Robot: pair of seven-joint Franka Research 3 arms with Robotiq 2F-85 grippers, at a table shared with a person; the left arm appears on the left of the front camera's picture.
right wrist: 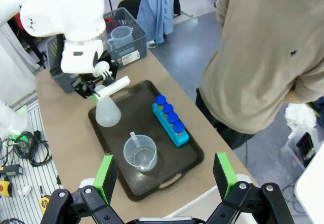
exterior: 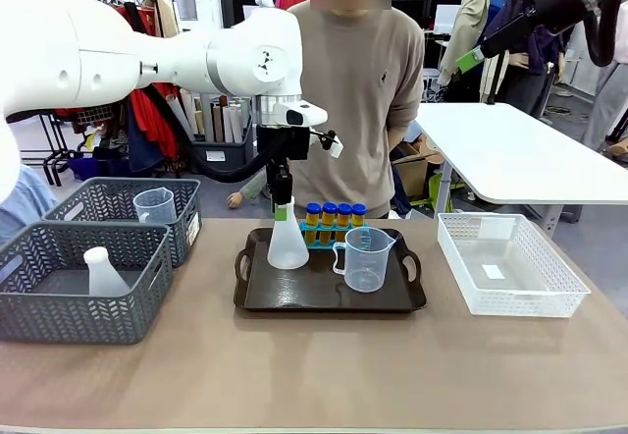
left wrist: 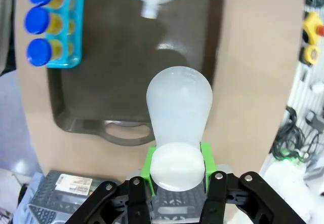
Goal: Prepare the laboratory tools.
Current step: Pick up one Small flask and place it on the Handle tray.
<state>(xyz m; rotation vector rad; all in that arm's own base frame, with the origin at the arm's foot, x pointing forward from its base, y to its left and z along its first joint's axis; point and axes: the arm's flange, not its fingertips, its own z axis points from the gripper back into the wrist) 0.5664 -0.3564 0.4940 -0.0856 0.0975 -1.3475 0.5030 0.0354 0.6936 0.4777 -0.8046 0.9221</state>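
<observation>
Spanning the scene, the brown desk (exterior: 324, 365) carries everything, and a person in a beige sweater (exterior: 358, 71) is seen standing at its far side. Two grey baskets (exterior: 78, 277) are set at the robot's left, one holding a second flask (exterior: 103, 273) and the other a second beaker (exterior: 154, 205), probably as stock yet to be laid out; a white mesh basket (exterior: 505, 262) is placed at the right. In the middle lies the dark tray (exterior: 329, 297), evidently the place where the tools are gathered. On it, the white conical flask (exterior: 287, 243) is held upright by its neck in the jaws of the left gripper (left wrist: 177, 165), which are closed on it, its base at or just above the tray's left part, seemingly being set down. The clear measuring beaker (exterior: 365, 257) stands beside it, and behind them four blue-capped orange tubes (exterior: 335, 220) are kept upright in a blue rack. The right gripper (right wrist: 167, 176) hangs high above the desk, its jaws wide apart and holding nothing.
</observation>
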